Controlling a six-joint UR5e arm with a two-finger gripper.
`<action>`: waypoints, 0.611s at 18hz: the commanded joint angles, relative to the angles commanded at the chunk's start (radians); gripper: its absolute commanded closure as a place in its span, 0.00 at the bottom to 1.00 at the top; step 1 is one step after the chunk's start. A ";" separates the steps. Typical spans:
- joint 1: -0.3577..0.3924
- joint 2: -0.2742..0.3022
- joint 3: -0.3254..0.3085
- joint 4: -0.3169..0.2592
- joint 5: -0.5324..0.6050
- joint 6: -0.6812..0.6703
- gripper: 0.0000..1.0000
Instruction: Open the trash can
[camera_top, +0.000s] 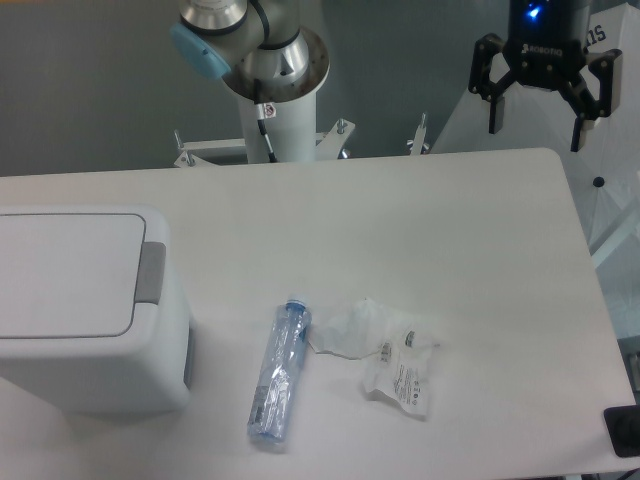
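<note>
The trash can (80, 320) is a large white boxy bin at the left edge of the table, its flat lid lying down shut. A grey tab (151, 272) sits on the lid's right side. My gripper (537, 125) hangs at the top right, above the table's far right corner and far from the trash can. Its two black fingers (494, 95) are spread wide with nothing between them.
A clear plastic bottle with a blue cap (280, 373) lies on the white table (430, 220) right of the bin. Crumpled clear wrappers (385, 352) lie beside it. The arm's base column (280, 100) stands behind the table's far edge.
</note>
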 joint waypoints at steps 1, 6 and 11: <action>-0.002 0.000 0.000 0.000 0.002 -0.003 0.00; -0.011 0.003 0.000 0.008 -0.002 -0.095 0.00; -0.113 -0.009 -0.002 0.069 -0.003 -0.410 0.00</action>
